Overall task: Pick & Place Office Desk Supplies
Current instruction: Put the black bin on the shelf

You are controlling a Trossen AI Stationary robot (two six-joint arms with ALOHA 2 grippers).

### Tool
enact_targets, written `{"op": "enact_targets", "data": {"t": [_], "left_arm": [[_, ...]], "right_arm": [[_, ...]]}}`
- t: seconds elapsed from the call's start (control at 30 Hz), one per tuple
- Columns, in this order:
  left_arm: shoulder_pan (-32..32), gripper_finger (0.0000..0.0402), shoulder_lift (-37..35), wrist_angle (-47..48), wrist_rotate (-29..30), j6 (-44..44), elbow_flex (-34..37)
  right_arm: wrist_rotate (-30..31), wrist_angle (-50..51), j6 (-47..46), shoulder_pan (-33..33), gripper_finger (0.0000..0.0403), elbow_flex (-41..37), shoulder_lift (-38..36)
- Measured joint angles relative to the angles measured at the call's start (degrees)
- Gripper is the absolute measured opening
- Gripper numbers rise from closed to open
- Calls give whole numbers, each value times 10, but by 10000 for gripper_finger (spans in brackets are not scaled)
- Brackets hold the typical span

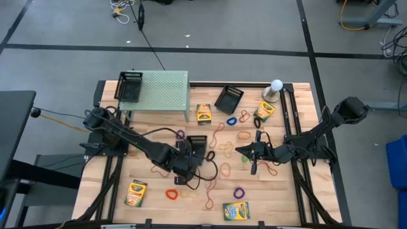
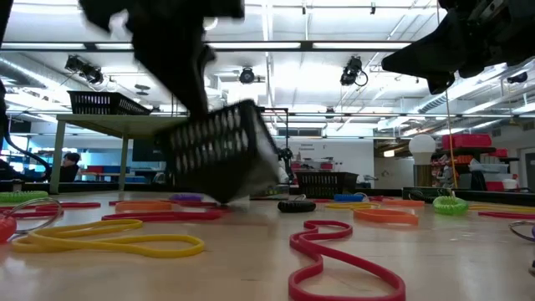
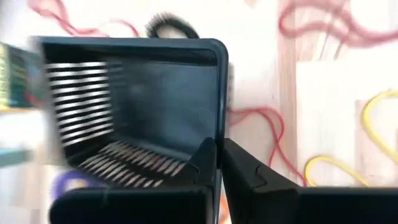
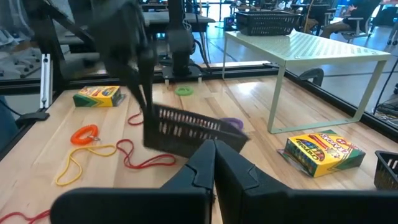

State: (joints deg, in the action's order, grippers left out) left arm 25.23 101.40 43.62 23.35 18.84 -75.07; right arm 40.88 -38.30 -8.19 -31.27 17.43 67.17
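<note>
A black mesh tray (image 1: 198,144) hangs tilted near the table's middle, with my left gripper (image 3: 219,148) shut on it. The same tray shows in the low view (image 2: 221,150) and the right wrist view (image 4: 186,129). My right gripper (image 1: 241,151) hovers shut to the tray's right, pointing level at it and touching nothing. Rubber bands (image 1: 170,193) in many colours lie scattered on the wood. Crayon boxes lie flat at the near left (image 1: 136,193), near middle (image 1: 236,210) and far middle (image 1: 203,113). My left gripper holds the tray by one side wall, at its rim (image 3: 219,127). One finger (image 3: 202,163) is inside the tray and the other (image 3: 245,168) outside. The fingers slant down from the table's left. The tray is tilted, held side up; its low corner (image 2: 251,194) is at or just above the table.
A pale green perforated stand (image 1: 162,94) at the far left carries another mesh tray (image 1: 130,86). A third tray (image 1: 229,98), a crayon box (image 1: 264,111) and a white globe (image 1: 275,88) stand at the far right. Rubber bands (image 2: 343,255) lie close to the low camera.
</note>
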Motion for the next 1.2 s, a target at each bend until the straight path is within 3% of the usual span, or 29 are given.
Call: {"op": "enact_targets", "data": {"t": [0.27,0.43,0.63,0.83,1.2], "left_arm": [[3,12,-6,241,44,-45,-168],[-7,11,-10,358,95,-62,-230],[-14,11,-89,369,170,-45,-208],[-37,10,-166,385,200,-37,-174],[-213,11,-231,405,175,-120,-73]], "right_arm": [[0,0,-1,0,11,0,0],[-2,0,-1,0,11,0,0],[-2,1,-4,0,11,0,0],[-2,2,-4,0,11,0,0],[-1,-1,-5,0,11,0,0]]}}
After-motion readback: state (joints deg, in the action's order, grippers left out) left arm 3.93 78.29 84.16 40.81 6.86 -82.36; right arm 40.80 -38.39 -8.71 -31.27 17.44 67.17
